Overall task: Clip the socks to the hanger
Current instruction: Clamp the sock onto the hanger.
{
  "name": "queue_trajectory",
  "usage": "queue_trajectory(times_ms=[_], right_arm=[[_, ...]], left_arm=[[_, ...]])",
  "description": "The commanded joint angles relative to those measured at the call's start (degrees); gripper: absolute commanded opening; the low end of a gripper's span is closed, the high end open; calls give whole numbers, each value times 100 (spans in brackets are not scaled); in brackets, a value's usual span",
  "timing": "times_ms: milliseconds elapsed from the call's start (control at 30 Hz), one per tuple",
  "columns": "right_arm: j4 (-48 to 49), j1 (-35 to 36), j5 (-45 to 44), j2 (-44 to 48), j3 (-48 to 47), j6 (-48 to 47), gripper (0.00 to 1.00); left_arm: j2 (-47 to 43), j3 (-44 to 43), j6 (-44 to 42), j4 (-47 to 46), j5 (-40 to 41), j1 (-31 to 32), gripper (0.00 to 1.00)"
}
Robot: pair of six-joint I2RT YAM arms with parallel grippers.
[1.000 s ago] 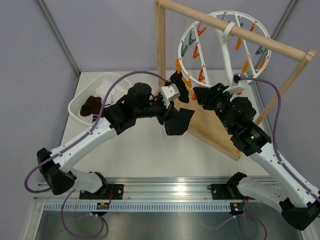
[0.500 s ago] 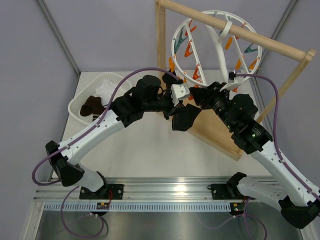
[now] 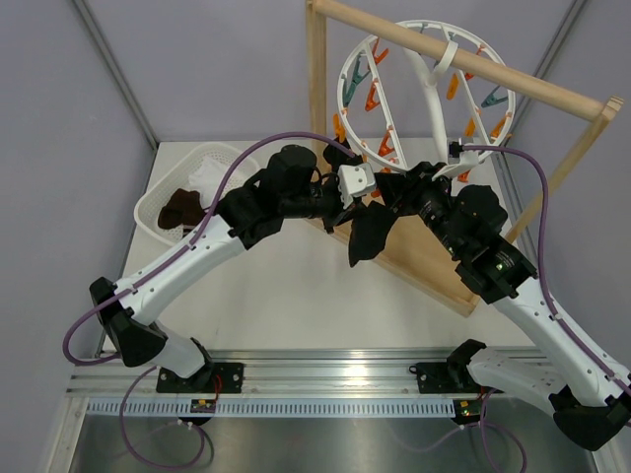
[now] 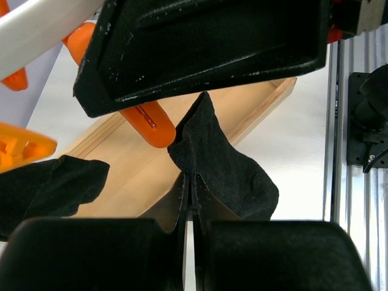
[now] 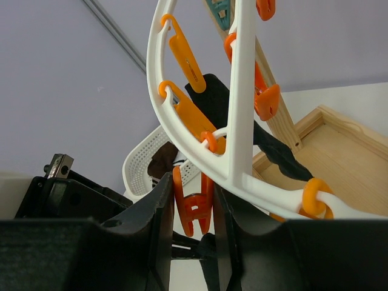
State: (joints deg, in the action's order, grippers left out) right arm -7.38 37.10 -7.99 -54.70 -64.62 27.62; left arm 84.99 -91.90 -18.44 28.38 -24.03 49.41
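Socks are split between the hanger and the basket. One black sock (image 4: 225, 173) is pinched at its upper edge in the left claw (image 4: 188, 195), whose fingers are pressed together on the fabric. Seen from above, it hangs at the centre of the frame, over the near edge of the wooden stand (image 3: 424, 258). In the left wrist view its top corner touches the tip of an orange clip (image 4: 149, 123).

The right claw (image 5: 193, 189) is clamped on the handles of that orange clip, which dangles from the lower rim of the hanger (image 5: 240, 97), a round white ring hooked over the stand's top bar in the upper right of the overhead frame.

A second black sock (image 5: 213, 100) already hangs from the ring behind the crossbar; it shows at the left edge of the left wrist view.

A white basket (image 3: 156, 202) sits on the desk (image 3: 286, 296) at the left of the overhead frame, holding a dark brown sock (image 3: 180, 209) and something white.
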Motion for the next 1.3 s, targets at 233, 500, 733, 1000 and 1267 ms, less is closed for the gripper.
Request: queue_trajectory(times_ms=[233,500,733,1000,1267], right_arm=[[-255,34,377,-50,-42,-72,0],[-264,43,324,12,-24,-90,0],[-264,34,219,73,28,-72,0],[-220,34,166,64,28,-99,0],[-150,34,105,161,46,-90,0]], left_arm=[[-141,-223,-2,-597,-102,25,1],[-149,-223,16,-667,-102,25,1],[-237,-118,24,-694,-58,25,1],[-369,22,86,-746,-171,25,1],[-431,365,174,-887,-233,25,1]])
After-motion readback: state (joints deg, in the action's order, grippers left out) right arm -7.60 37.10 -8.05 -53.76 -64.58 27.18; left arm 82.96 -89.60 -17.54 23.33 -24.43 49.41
